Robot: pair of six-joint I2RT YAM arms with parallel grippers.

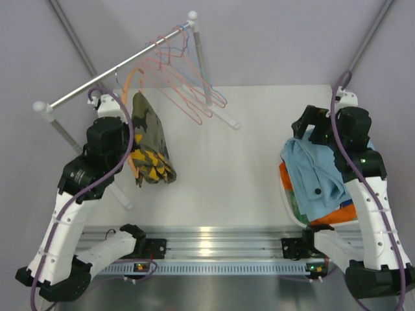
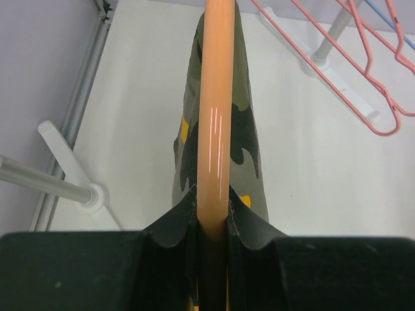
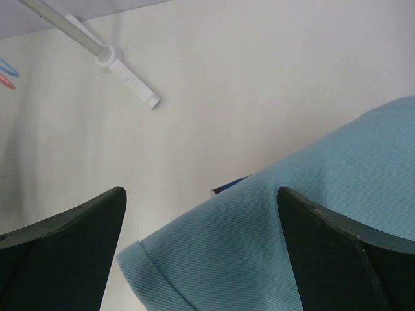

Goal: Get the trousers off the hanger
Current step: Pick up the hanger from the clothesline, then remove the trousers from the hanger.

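Left gripper (image 2: 212,204) clamping hanger (image 2: 217,97), camouflage trousers (image 2: 243,139) beneath

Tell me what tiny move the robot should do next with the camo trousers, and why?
Probably the right gripper should swing across toward the camouflage trousers. The left gripper is pinching the orange hanger, and the trousers hang draped over its bar. The right gripper is open and empty above the light blue trousers, so it looks free to pull.

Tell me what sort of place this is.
Likely a robot test bench: a white table, a clothes rail with wire hangers, and two arms bolted at the table's near edge.
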